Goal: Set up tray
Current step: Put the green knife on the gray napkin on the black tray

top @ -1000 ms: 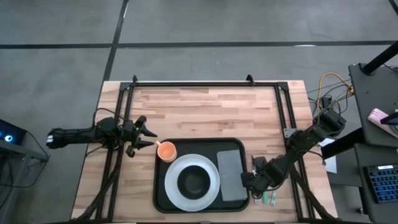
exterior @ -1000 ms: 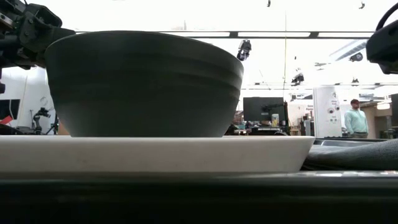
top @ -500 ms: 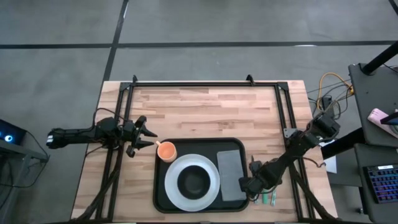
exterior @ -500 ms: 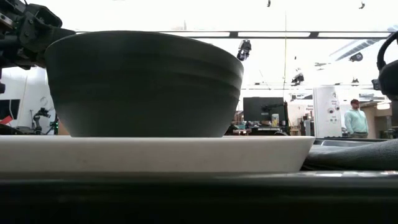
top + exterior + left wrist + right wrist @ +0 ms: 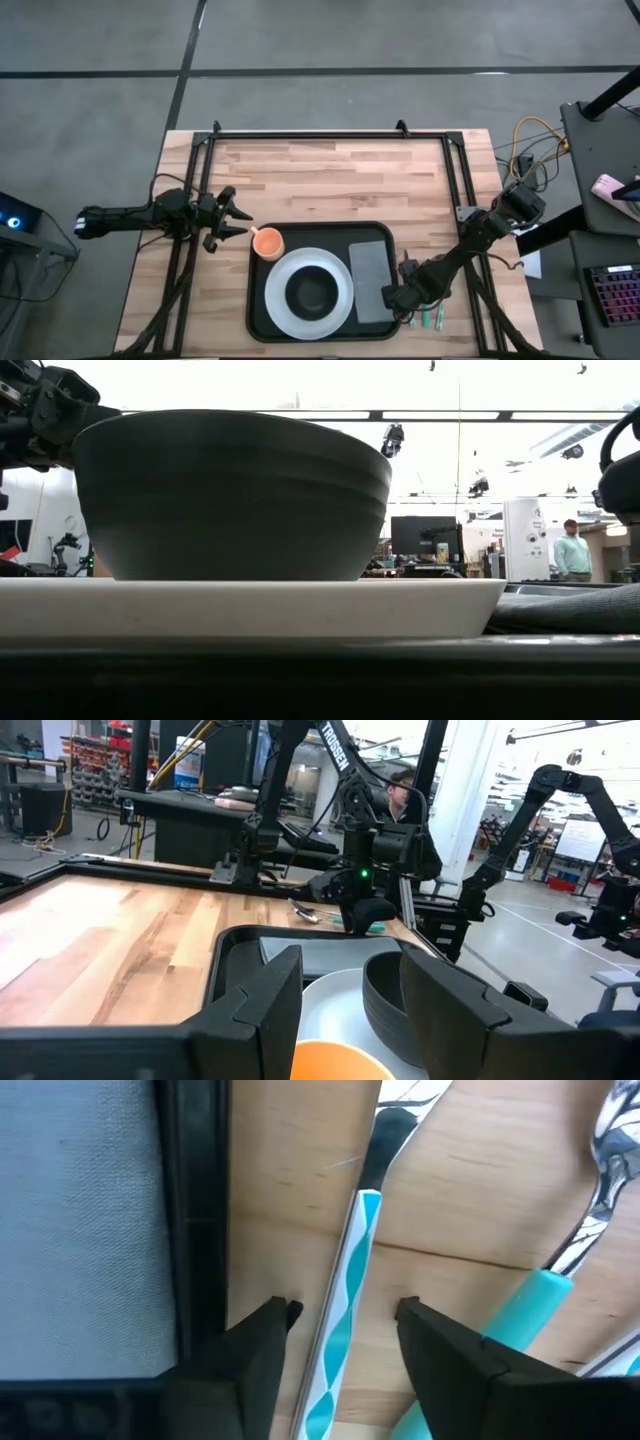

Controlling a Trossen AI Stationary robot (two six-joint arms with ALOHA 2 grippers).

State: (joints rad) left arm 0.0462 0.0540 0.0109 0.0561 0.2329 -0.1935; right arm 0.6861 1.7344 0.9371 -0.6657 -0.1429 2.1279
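Observation:
The black tray (image 5: 258, 300) lies near the table's near edge. It carries a white plate (image 5: 280, 305) with a dark bowl (image 5: 312, 292), an orange cup (image 5: 267, 242) and a grey napkin (image 5: 372, 280). Several teal-handled utensils (image 5: 428, 318) lie on the wood just right of the tray. My right gripper (image 5: 399, 298) is low over them and open; its fingers stand on either side of a teal-and-white striped handle (image 5: 352, 1270) without touching it. My left gripper (image 5: 240, 222) waits open, left of the cup (image 5: 335, 1062).
The tray's right rim (image 5: 195, 1230) runs close beside the right gripper's finger (image 5: 262, 1345), with the napkin (image 5: 80, 1220) beyond it. A second teal handle (image 5: 530, 1300) lies on the other side. Bare wood (image 5: 330, 180) stretches toward the far edge. A person stands in the room behind (image 5: 573, 552).
My right gripper has moved down and slightly toward the near edge, settling over the utensils beside the tray's right rim. The left arm and everything on the tray have stayed put.

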